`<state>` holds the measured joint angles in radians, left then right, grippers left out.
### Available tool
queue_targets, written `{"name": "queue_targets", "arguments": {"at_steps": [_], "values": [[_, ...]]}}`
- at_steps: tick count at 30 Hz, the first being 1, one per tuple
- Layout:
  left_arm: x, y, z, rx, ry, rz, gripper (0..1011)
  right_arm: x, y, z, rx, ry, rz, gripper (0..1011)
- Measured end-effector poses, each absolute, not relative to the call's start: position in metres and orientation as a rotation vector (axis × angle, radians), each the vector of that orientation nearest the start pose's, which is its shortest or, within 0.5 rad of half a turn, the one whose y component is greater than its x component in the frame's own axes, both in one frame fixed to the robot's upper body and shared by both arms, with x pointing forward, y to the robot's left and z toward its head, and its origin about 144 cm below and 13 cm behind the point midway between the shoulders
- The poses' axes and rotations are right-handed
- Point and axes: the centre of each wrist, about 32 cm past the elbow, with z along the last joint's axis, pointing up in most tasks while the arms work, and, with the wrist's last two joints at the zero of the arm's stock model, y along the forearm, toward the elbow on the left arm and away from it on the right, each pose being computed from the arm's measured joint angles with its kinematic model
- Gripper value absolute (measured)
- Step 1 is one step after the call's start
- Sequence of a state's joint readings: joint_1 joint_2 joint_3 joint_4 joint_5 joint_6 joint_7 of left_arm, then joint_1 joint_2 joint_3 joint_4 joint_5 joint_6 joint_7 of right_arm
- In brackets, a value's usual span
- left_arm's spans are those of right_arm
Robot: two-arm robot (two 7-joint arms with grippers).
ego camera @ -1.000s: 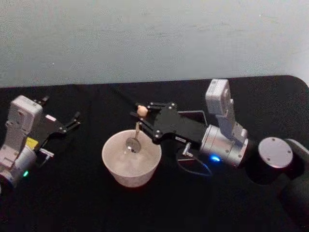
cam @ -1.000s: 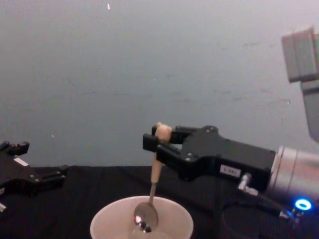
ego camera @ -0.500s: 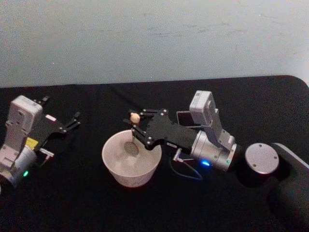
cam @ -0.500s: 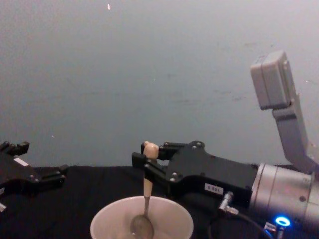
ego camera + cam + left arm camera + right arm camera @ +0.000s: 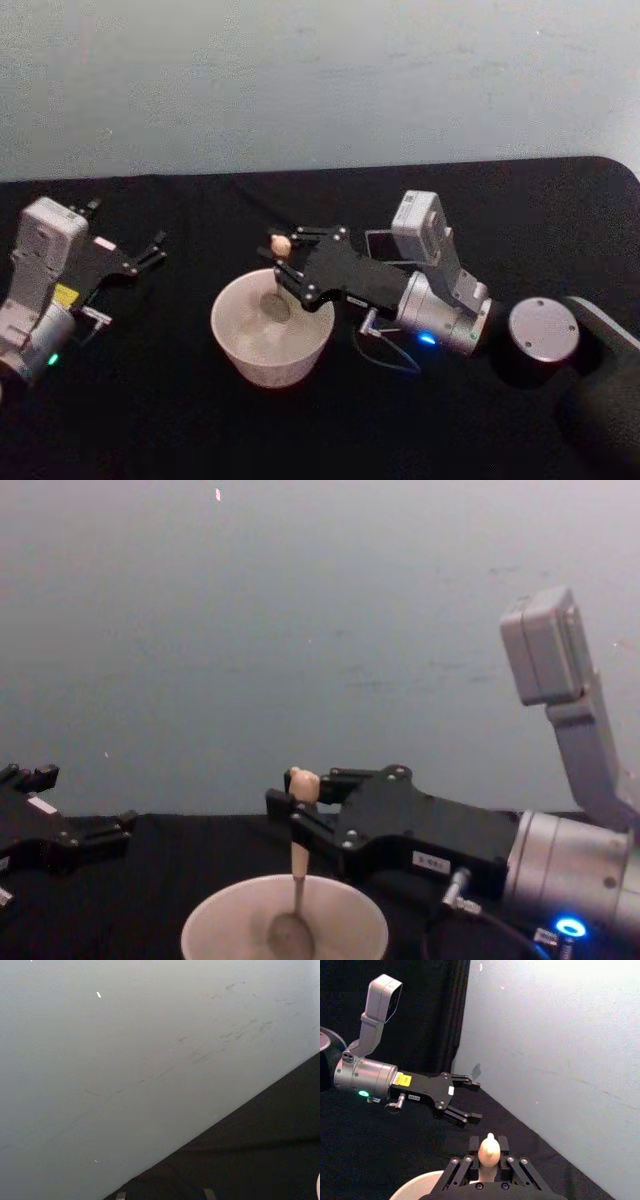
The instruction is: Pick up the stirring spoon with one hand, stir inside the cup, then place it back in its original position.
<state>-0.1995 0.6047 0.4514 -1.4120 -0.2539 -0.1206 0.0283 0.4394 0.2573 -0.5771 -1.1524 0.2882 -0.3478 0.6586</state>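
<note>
Half-seen around the cup (image 5: 225, 910)
Cropped below the rim in the chest view, with the bowl of the stirring spoon (image 5: 297, 865) blurred inside; right of the cup, part-hidden behind the right arm (image 5: 440, 300), the holder (image 5: 383, 243); left of it, edge-cropped, the left gripper (image 5: 120, 832).

The desk (image 5: 200, 430) is plain black. The wall (image 5: 300, 80) is pale grey-blue with faint darker scuffs. The cup (image 5: 272, 362) is cream-white, unpatterned. The stirring spoon (image 5: 298, 865) has a beige handle and a dull silver bowl. The right gripper (image 5: 281, 250) and left gripper (image 5: 476, 1100) are matte black. The right wrist (image 5: 445, 312) is silver with a blue light, the left wrist (image 5: 30, 325) pale grey with a green light and a yellow label.
</note>
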Motion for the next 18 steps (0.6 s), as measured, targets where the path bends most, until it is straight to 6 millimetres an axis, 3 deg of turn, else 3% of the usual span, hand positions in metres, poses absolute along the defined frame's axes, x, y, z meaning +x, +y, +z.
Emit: {"name": "queue_targets", "arguments": {"at_steps": [18], "values": [[0.489,0.31,1.14,0.304,-0.285,1.248,1001,0.527,-0.203,1.143,0.003,-0.239,-0.459,214]]}}
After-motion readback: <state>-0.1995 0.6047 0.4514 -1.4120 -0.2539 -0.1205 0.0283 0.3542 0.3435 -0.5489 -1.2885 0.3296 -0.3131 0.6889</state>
